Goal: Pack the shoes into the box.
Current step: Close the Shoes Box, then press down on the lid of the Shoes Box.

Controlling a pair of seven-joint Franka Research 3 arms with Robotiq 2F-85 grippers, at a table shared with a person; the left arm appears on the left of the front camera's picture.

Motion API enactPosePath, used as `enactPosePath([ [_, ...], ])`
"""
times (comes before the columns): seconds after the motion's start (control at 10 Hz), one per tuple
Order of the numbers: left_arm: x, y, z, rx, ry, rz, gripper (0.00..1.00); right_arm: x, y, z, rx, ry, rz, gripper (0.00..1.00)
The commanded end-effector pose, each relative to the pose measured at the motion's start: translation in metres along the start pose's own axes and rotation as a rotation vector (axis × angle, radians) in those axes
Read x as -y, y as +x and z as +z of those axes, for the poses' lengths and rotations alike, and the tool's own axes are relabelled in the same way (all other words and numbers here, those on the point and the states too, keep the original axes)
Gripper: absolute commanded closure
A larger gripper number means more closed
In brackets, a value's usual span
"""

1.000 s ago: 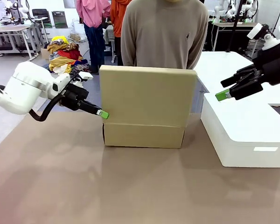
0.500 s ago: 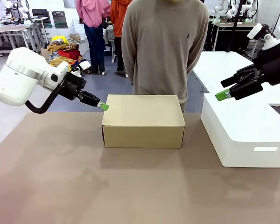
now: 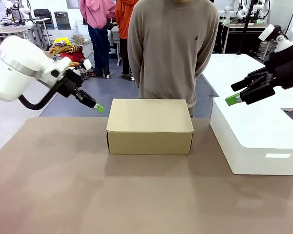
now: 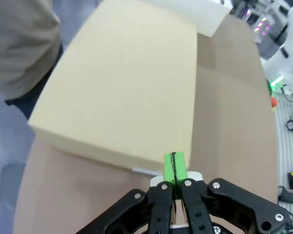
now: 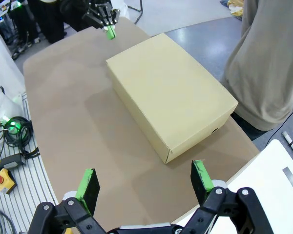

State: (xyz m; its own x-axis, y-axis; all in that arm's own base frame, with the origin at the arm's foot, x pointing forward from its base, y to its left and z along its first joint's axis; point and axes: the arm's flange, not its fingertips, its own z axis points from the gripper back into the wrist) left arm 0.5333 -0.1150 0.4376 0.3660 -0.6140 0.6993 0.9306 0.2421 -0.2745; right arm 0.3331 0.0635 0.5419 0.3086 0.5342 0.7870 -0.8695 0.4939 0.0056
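The tan cardboard box (image 3: pixel 150 126) sits closed on the brown table, its flap lid lying flat on top; it also appears as the box (image 4: pixel 122 83) and the box (image 5: pixel 168 95). The shoes are hidden. My left gripper (image 3: pixel 99 107) is shut with nothing in it, hovering just left of the box's far left corner; in the left wrist view the left gripper (image 4: pixel 174 165) has its green pads pressed together above the box's edge. My right gripper (image 3: pixel 233 100) hangs open over the white box, and its right gripper (image 5: pixel 145 181) pads stand wide apart.
A bigger smooth white box (image 3: pixel 256 136) stands on the table's right side. A person in a beige sweater (image 3: pixel 172 44) stands behind the tan box with arms back. The brown table (image 3: pixel 136 195) stretches bare in front.
The lid, upright a second ago, now lies flat on the box. My left gripper rose and drew back to the left, away from the box.
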Motion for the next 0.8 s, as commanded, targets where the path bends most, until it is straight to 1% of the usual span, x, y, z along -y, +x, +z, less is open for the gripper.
enactPosePath([
  [0.0,-0.014,-0.002,0.026,-0.235,-0.177,0.063,1.00,0.004,0.001,-0.001,0.027,0.015,0.020,0.00],
  [0.1,0.000,0.000,0.000,0.000,0.000,0.000,1.00,0.004,0.001,-0.001,0.027,0.015,0.020,0.00],
  [0.7,0.000,0.000,0.000,0.000,0.000,0.000,1.00,0.004,0.001,-0.001,0.027,0.015,0.020,0.00],
])
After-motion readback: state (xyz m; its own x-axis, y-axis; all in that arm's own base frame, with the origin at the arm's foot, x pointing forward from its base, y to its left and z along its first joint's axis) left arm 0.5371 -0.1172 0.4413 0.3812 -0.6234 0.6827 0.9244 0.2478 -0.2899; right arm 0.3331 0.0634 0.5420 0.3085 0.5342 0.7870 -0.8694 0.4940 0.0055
